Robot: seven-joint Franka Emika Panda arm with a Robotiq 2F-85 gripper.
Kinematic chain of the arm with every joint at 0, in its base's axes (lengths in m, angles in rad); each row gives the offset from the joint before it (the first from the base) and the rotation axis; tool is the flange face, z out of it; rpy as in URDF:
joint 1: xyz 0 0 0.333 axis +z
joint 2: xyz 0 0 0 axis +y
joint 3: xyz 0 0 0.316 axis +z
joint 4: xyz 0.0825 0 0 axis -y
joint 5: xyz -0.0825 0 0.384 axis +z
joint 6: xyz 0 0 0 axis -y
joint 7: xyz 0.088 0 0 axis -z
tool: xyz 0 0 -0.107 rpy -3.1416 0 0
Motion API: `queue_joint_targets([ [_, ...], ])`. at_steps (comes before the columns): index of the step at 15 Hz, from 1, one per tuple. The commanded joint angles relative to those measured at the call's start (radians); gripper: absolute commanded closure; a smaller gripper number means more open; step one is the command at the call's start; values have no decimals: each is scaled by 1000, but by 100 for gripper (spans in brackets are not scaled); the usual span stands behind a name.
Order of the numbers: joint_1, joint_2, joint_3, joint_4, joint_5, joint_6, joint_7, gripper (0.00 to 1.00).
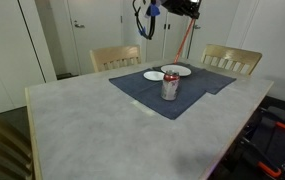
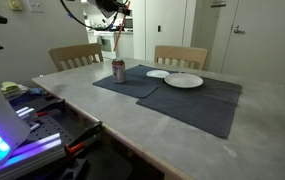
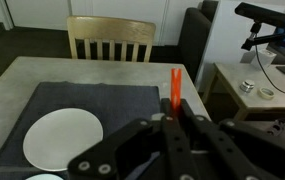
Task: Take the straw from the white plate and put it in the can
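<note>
Straw [image 1: 185, 40] is up in the air, pinched in the claw [image 1: 184, 12], which is shut tight on its upper part. It hangs nearly upright, well clear of the worktop [image 1: 92, 120]. In the wrist view the straw's [image 3: 175, 88] orange length sticks out beyond the claw [image 3: 175, 120], whose fingers [image 3: 158, 128] press in on it from both sides.

Below, a dark mat [image 1: 137, 92] lies on the pale worktop. The can [image 1: 170, 86] stands upright on it, and the plate [image 1: 178, 70] sits just behind the can, with a smaller dish [image 1: 153, 75] close beside the plate. In an exterior view the straw [image 2: 116, 42] hangs above the can [image 2: 119, 71], with the plate [image 2: 184, 81] off to one side. Its lower end is just above the can's top.

Two wooden chairs [image 1: 116, 57] stand at the far edge.
</note>
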Motion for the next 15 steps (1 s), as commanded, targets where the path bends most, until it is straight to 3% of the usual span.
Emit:
queue_joint_targets([
  [1,-10,29,13,4,-12,-31,-9,98],
  [15,-6,157,14,58,-2,-58,47,98],
])
